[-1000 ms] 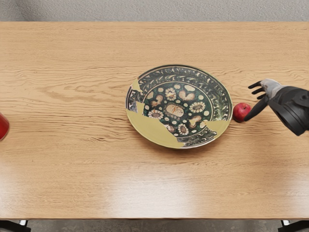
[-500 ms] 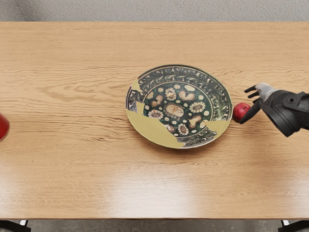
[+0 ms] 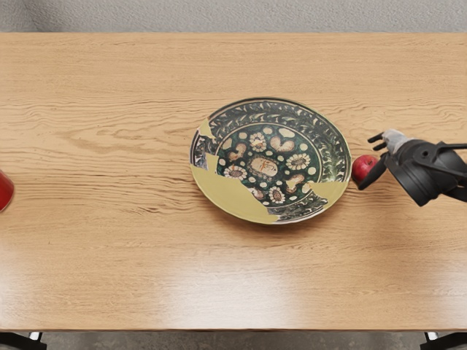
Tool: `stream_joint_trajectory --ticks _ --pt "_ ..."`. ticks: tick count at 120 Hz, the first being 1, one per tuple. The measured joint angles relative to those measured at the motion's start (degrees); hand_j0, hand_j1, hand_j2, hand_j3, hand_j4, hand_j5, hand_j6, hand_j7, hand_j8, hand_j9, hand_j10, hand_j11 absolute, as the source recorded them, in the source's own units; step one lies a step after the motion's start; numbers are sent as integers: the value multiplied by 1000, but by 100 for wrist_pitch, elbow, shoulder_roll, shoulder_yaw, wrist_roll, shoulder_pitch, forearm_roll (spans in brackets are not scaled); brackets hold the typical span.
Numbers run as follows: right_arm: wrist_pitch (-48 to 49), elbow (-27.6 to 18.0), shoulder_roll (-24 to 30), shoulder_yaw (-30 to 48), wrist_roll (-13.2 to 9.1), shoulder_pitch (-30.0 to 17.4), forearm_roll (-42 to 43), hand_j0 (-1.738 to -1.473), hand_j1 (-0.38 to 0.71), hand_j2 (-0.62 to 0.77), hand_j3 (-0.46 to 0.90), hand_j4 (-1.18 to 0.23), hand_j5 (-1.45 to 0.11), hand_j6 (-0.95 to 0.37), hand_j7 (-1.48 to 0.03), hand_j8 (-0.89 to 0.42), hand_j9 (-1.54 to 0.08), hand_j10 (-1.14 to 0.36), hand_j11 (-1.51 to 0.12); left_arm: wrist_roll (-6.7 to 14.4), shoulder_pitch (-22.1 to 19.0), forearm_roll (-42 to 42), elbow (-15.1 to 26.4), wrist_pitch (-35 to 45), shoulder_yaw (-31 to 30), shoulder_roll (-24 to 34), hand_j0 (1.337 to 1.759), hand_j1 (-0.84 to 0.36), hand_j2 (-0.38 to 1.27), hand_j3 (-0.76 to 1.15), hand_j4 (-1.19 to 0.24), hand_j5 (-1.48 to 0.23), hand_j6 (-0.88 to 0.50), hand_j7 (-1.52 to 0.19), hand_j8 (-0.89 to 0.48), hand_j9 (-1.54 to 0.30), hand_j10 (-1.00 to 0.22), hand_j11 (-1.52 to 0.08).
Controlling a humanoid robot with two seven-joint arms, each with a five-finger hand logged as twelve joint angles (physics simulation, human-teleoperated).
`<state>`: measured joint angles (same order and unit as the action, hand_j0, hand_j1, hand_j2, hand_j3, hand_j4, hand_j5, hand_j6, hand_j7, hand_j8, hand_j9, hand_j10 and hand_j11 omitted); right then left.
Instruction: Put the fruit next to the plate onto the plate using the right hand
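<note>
pre-grasp | right hand spread beside red fruit, likely to enclose it; fruit just beside plate, toward counter's right edge

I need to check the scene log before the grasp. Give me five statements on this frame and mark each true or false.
1. The red fruit lies on the table, right of the plate. True.
2. The plate is plain white. False: it has a dark floral pattern with yellow patches.
3. The right hand has its fingers spread beside the fruit. True.
4. The left hand hovers over the plate. False: no left arm is in view.
5. A red object shows at the table's left edge. True.
</note>
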<state>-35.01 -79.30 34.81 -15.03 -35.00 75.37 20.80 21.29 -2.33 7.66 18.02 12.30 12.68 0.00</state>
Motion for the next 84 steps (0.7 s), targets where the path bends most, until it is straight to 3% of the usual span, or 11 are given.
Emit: stream_joint_trajectory --ticks 37,48,60,73,84 --pt "0 321 -283 1 0 -138 6 -1658 -21 -53 0 -274 -356 -275 -356 -275 -356 -275 -356 1 0 0 0 0 1 0 1658 339 2 0 -8 -11 -8 -11 -8 -11 -8 -11" --pt "2 384 -289 11 1 -179 -11 -1657 190 -38 0 -463 -611 -467 -607 -464 -611 -479 -611 0 0 1 0 0 0 0 1658 339 2 0 -8 -11 -8 -11 -8 -11 -8 -11" --pt "12 469 -119 199 2 -292 -8 -1655 256 203 0 -595 -821 -448 -811 -441 -821 -627 -821 1 -3 1 0 0 2 0 1658 339 2 0 -8 -11 -8 -11 -8 -11 -8 -11" --pt "124 500 364 966 2 -634 -26 -1652 253 227 0 -547 -970 -397 -944 -407 -971 -713 -973 1 -2 2 0 0 2 0 1658 339 2 0 -8 -11 -8 -11 -8 -11 -8 -11" --pt "827 504 846 2062 -4 -1016 -139 -1652 272 246 2 -484 -1070 -315 -1013 -364 -1069 -747 -1073 -1 3 2 0 0 2 0 1658 339 2 0 -8 -11 -8 -11 -8 -11 -8 -11"
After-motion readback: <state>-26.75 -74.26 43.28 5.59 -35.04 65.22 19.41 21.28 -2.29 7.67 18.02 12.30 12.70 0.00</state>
